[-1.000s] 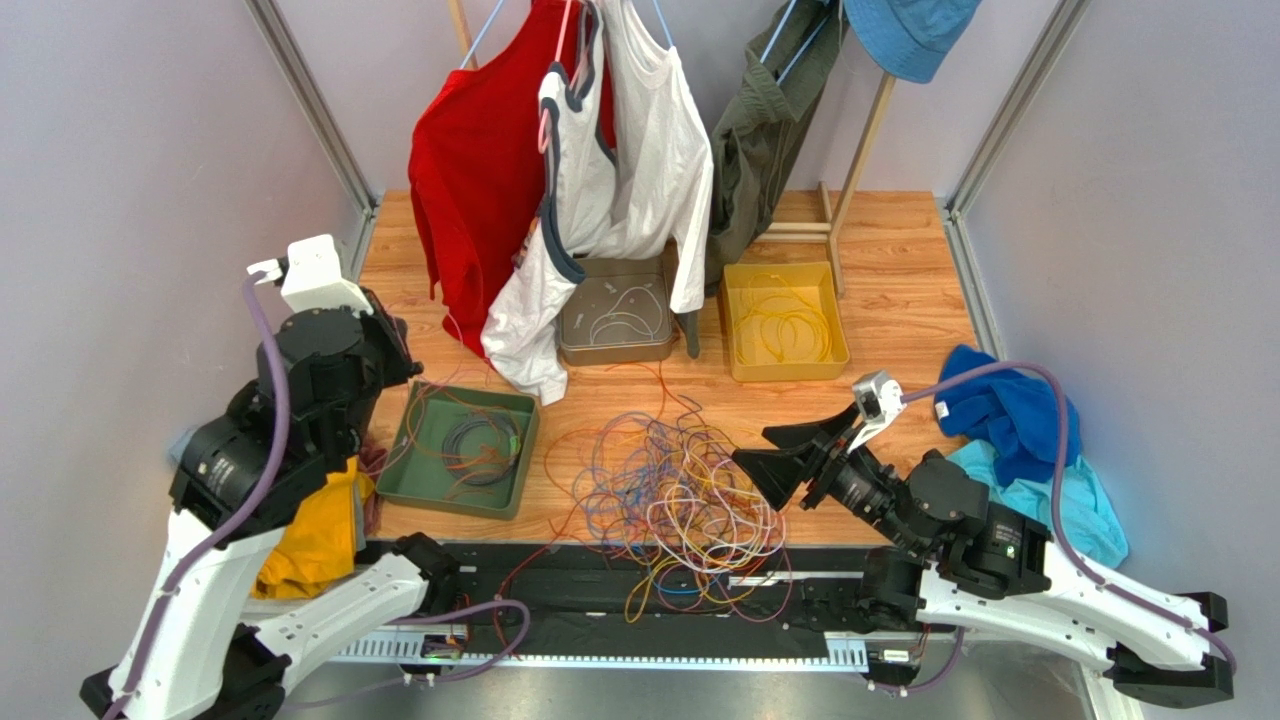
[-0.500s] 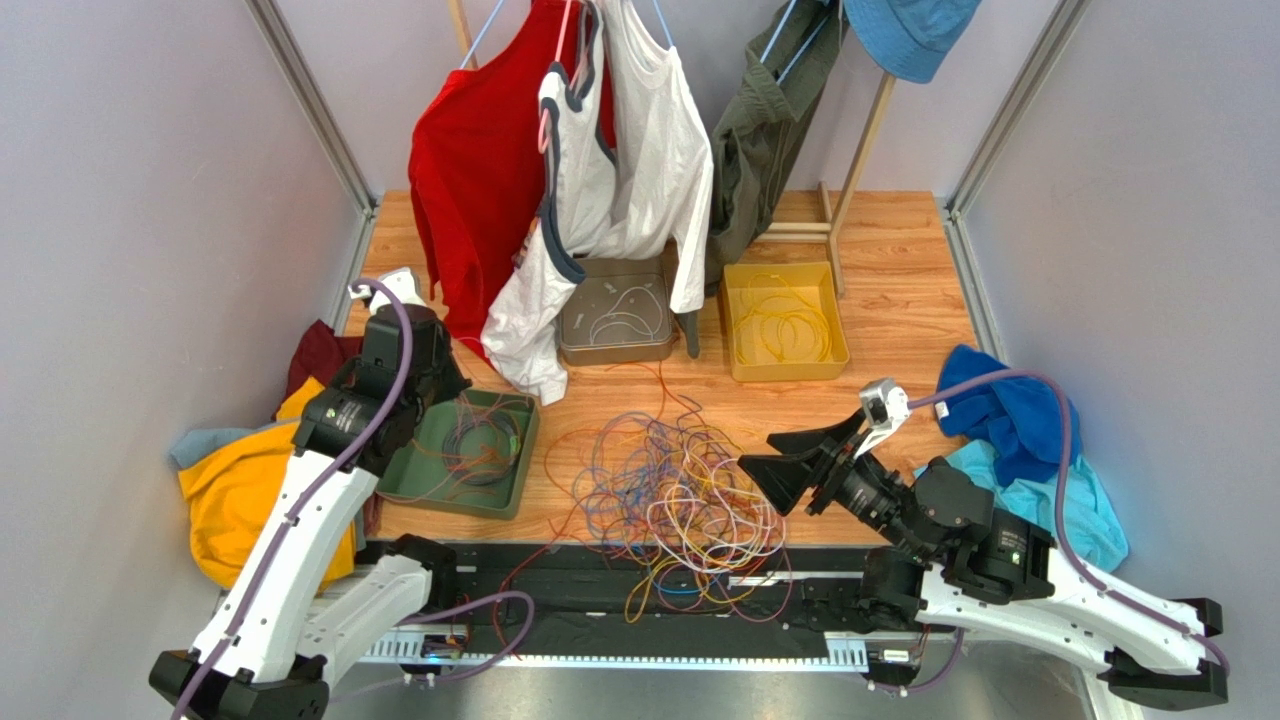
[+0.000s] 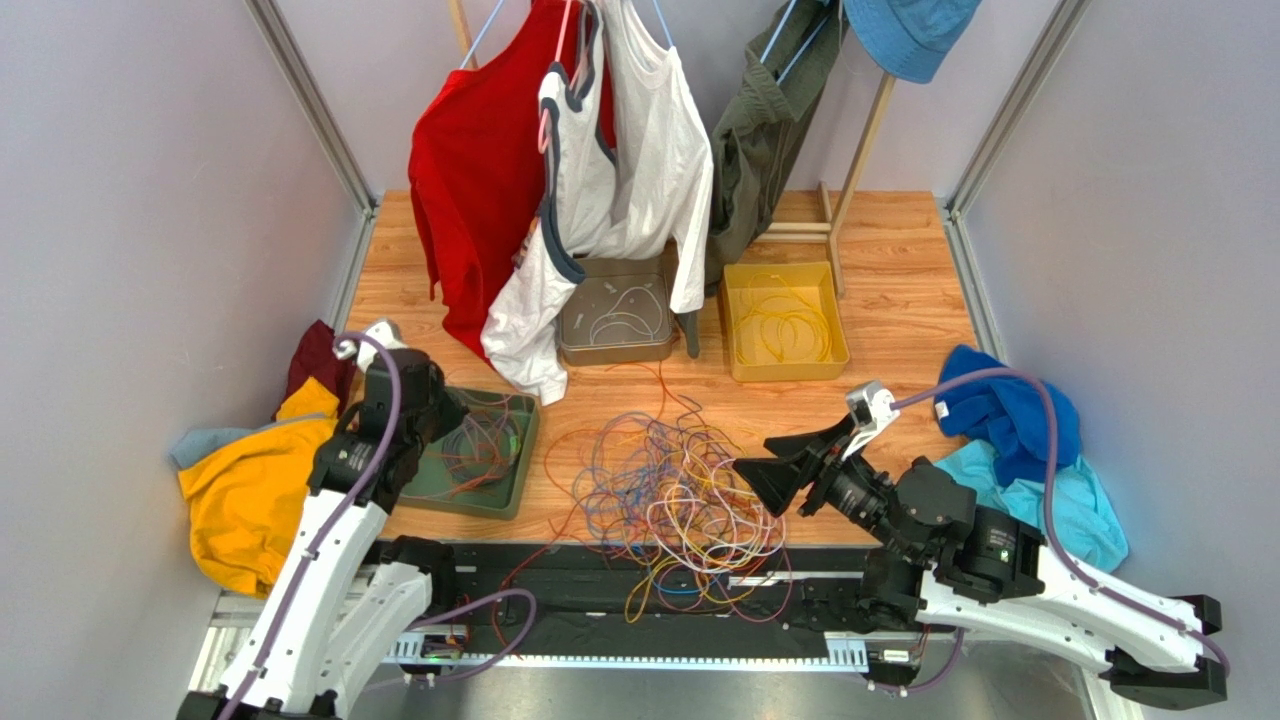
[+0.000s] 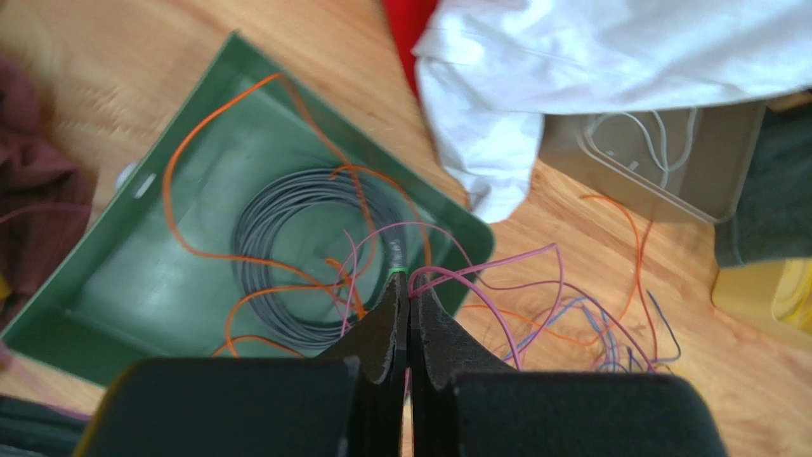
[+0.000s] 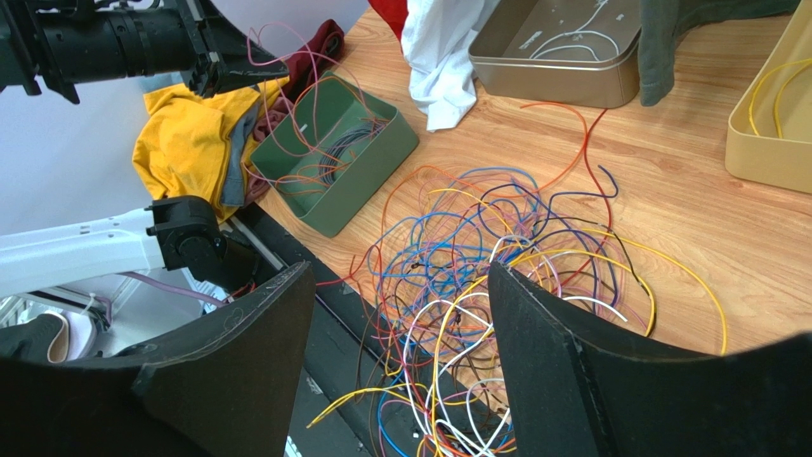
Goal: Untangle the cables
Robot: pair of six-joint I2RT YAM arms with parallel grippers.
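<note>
The cables (image 3: 672, 492) lie in a loose many-coloured snarl on the wooden table, spilling over its front edge; they also show in the right wrist view (image 5: 496, 257). My left gripper (image 4: 409, 286) is shut on a thin pink cable (image 4: 483, 268) above the green tray (image 4: 238, 48). The tray holds a grey coil (image 4: 250, 238) and orange wire. In the top view this gripper (image 3: 440, 416) hangs over the tray (image 3: 413, 483). My right gripper (image 5: 400, 276) is wide open and empty, above the snarl's right side (image 3: 759, 468).
A grey tin (image 3: 616, 353) and a yellow tray (image 3: 781, 368) with wires stand at the back. Clothes (image 3: 556, 180) hang over them. A yellow garment (image 3: 248, 495) lies left, blue cloths (image 3: 1014, 420) right. A black rail (image 3: 601, 600) runs along the front.
My left arm has swung down and to the right, from raised at the far left to over the green tray. The right gripper has shifted slightly.
</note>
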